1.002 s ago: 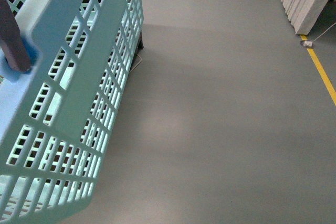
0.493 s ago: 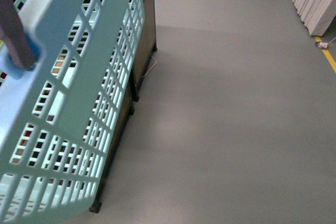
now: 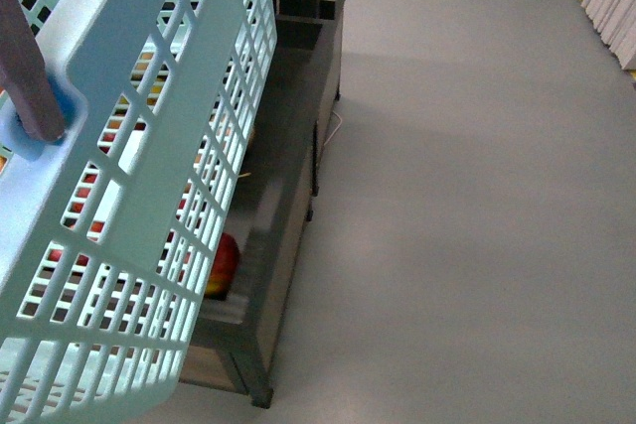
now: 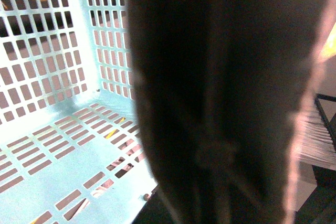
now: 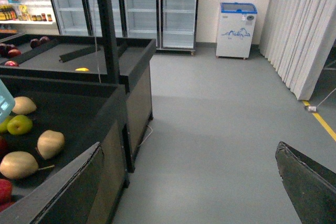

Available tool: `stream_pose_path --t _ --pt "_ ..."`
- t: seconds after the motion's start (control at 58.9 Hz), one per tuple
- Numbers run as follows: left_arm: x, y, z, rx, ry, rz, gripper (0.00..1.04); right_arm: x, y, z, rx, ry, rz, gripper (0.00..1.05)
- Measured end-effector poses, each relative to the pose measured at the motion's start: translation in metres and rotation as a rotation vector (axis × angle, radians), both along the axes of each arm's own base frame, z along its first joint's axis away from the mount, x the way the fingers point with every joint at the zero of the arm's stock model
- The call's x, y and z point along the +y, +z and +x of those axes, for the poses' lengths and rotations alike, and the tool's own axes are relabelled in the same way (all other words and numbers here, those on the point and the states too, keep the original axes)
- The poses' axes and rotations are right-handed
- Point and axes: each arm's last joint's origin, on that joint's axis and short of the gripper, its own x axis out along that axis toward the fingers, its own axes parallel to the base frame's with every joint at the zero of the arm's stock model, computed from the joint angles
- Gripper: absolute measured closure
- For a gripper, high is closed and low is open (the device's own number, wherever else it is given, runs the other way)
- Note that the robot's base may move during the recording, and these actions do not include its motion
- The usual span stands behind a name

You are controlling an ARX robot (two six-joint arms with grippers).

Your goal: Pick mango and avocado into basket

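In your front view the basket fills everything from 7 to 11 o'clock. It is tilted, with its slotted wall facing you and one brown handle at 9 o'clock. Specks of orange, yellow and red show through the slots, too broken up to name.

Behind the basket, from 6 up to 12 o'clock, runs a dark stand. A red-and-yellow fruit lies in its tray just beside the basket's lower edge; you cannot tell what kind it is. From 1 to 5 o'clock there is mostly grey floor, with the base of a white freezer and a pale curtain at the top right.

The left wrist view adds the basket's inside: its slotted base and walls, with nothing lying on the base that shows. A dark blurred shape covers the rest of that view, so you cannot tell how the left gripper stands.

The right wrist view gives what the front view lacks. The right gripper is spread wide with only floor between its fingers. The stand's tray holds pale fruits and a green apple, near a corner of the basket. Past the stand are glass-door fridges, a small white freezer and a curtain.
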Motion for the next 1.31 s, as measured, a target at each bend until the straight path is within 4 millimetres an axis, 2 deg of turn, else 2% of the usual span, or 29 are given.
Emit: stream_pose_path --t 1.308 --pt "0.0002 -0.0004 -0.0002 0.001 0.001 -0.002 1.00 0.0000 0.0004 -0.0001 -0.002 -0.001 0.000 0.08"
